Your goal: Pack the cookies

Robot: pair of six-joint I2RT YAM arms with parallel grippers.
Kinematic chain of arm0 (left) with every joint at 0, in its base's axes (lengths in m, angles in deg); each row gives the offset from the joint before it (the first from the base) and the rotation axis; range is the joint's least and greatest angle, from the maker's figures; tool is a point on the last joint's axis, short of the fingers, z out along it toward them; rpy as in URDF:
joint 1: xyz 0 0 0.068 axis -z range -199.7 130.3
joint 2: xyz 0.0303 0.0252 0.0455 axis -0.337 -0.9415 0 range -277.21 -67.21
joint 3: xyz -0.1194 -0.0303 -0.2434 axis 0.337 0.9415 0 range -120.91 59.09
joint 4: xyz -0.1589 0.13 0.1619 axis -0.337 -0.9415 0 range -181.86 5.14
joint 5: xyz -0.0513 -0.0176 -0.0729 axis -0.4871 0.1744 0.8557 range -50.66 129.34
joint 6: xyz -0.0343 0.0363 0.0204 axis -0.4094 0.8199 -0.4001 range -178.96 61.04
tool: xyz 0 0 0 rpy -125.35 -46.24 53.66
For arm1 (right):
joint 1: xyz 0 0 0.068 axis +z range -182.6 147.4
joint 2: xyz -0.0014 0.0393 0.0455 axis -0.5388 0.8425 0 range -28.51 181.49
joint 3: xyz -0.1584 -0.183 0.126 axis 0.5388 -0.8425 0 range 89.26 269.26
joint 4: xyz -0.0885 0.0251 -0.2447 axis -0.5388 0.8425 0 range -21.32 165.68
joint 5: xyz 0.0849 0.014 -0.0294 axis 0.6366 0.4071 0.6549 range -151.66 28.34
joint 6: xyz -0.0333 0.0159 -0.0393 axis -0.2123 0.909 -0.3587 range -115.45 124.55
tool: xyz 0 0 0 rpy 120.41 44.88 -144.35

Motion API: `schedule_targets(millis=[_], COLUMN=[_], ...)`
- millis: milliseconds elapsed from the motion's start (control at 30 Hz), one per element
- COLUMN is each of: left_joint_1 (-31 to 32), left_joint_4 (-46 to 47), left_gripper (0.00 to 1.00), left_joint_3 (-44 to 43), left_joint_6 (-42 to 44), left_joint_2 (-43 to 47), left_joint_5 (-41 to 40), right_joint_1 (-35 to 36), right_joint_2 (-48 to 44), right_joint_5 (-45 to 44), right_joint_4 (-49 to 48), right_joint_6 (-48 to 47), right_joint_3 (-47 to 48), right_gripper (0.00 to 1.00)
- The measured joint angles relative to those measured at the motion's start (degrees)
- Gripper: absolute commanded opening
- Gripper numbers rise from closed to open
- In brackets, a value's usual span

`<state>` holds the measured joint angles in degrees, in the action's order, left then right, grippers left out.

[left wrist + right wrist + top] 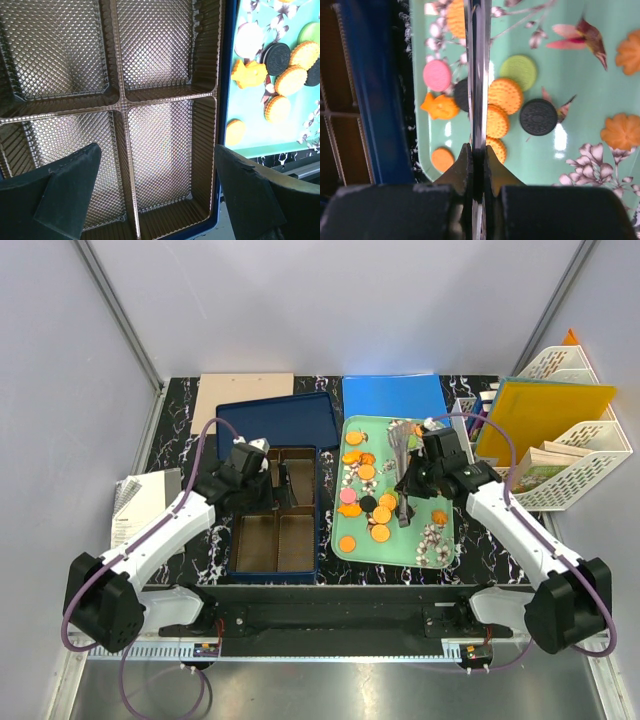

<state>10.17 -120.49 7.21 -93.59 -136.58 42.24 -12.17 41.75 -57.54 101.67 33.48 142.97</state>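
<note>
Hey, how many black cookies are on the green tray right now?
2. One black cookie lies right of the metal tool; the other sits half hidden behind it. The right arm may hide more.

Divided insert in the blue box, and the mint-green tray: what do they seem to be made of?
The divided insert looks like thin moulded plastic with a bronze metallic sheen: diamond embossing, ribbed walls, soft highlights. The mint-green tray seems hard glossy plastic or melamine, though coated metal is possible: sharp light glints on its printed surface.
</note>
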Motion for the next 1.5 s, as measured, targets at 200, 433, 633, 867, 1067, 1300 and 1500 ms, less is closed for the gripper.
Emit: schedule_targets(millis=[200, 433, 633, 867, 1067, 1300, 1500], left_joint_1=[0.31, 0.61, 0.94, 1.40, 1.44, 1.62, 1.86], left_joint_4=[0.46, 0.68, 0.81, 0.92, 1.05, 1.11, 1.14], left_gripper=[0.98, 0.98, 0.98, 0.98, 0.98, 0.98, 0.98], left_joint_3=[0.00, 0.00, 0.00, 0.00, -0.07, -0.13, -0.13], left_joint_6=[-0.46, -1.44, -2.23, -2.73, -2.73, -2.73, -2.71], left_joint_2=[-0.04, -0.24, -1.68, -2.93, -3.19, -3.76, -3.93], left_joint_5=[-0.02, -0.09, -0.17, -0.22, -0.24, -0.20, -0.13], right_joint_1=[6.97, 9.90, 9.90, 9.90, 9.90, 9.90, 10.05], right_joint_2=[1.79, 4.70, 4.17, 3.61, 3.43, 2.89, -0.52], right_joint_5=[-2.38, -8.66, -11.32, -11.74, -11.58, -11.58, -11.15], right_joint_4=[8.20, 18.14, 22.27, 23.02, 23.04, 25.70, 27.98], right_joint_6=[-7.61, -9.62, -9.88, -9.84, -9.77, -9.94, -9.57], right_joint_3=[10.21, 13.57, 13.70, 14.34, 14.34, 14.32, 14.12], right_gripper=[0.07, 0.33, 0.49, 0.54, 0.60, 0.60, 0.57])
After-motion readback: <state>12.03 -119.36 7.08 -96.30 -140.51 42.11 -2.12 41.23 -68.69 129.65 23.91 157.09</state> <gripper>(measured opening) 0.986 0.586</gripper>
